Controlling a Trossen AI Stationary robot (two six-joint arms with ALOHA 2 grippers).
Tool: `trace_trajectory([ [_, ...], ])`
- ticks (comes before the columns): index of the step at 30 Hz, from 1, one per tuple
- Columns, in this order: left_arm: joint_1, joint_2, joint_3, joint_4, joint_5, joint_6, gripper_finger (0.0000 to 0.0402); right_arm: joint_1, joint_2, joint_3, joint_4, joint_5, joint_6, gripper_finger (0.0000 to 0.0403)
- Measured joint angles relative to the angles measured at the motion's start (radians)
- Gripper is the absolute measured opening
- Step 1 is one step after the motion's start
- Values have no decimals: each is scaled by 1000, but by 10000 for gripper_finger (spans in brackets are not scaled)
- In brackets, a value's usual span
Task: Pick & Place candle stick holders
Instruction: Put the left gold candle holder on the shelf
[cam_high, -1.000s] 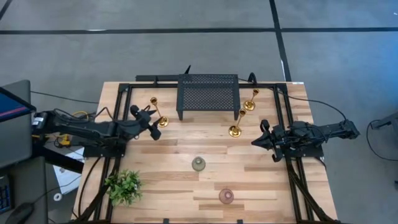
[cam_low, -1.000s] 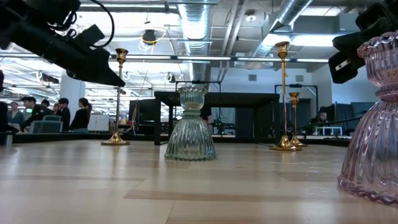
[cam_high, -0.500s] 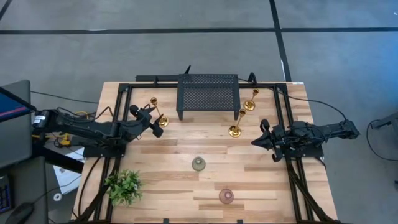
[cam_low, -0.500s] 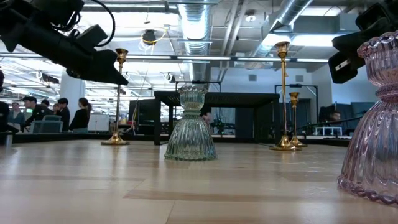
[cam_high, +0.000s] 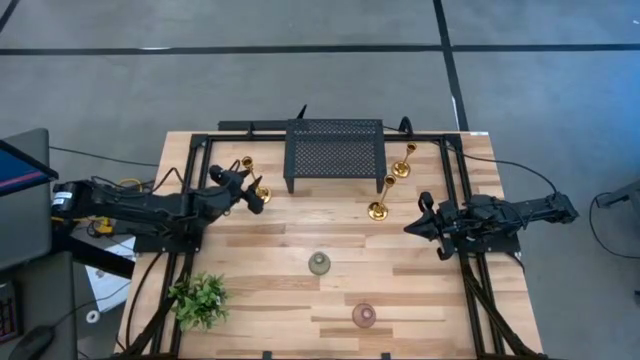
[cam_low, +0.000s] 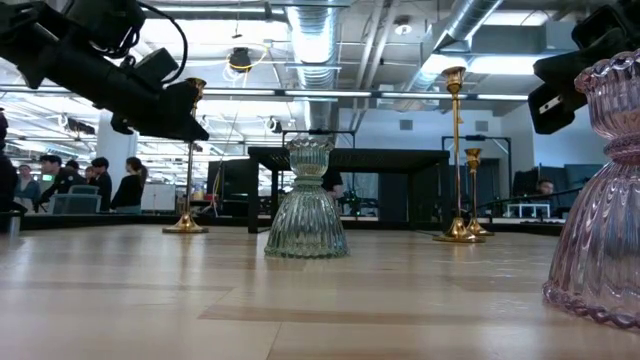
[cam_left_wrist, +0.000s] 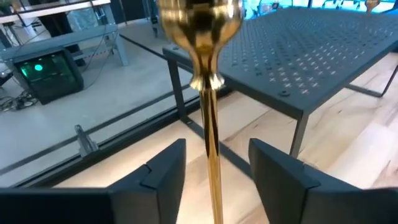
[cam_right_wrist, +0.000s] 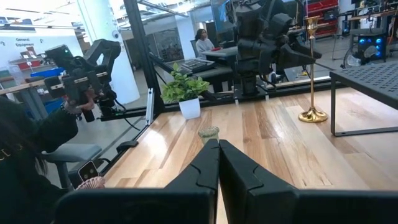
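The left gripper (cam_high: 256, 192) has advanced since a second ago, its open fingers now straddling the gold candlestick (cam_left_wrist: 208, 99) left of the black rack (cam_high: 335, 150); the right gripper (cam_high: 412, 227) waits closed, unmoved.

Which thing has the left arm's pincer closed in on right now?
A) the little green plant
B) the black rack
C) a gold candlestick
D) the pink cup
C: in the left wrist view the gold candlestick's thin stem stands between the left pincer's two open fingers, and from above that pincer sits at the candlestick left of the rack.
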Motion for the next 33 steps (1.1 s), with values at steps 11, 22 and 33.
trace_trajectory([
  [11,0,7,0,14,26,0,77,0,0,0,1,2,0,0],
  [22,0,6,0,15,45,0,21,0,0,0,2,2,0,0],
  [33,0,-9,3,12,58,12,15,0,0,0,2,1,3,0],
])
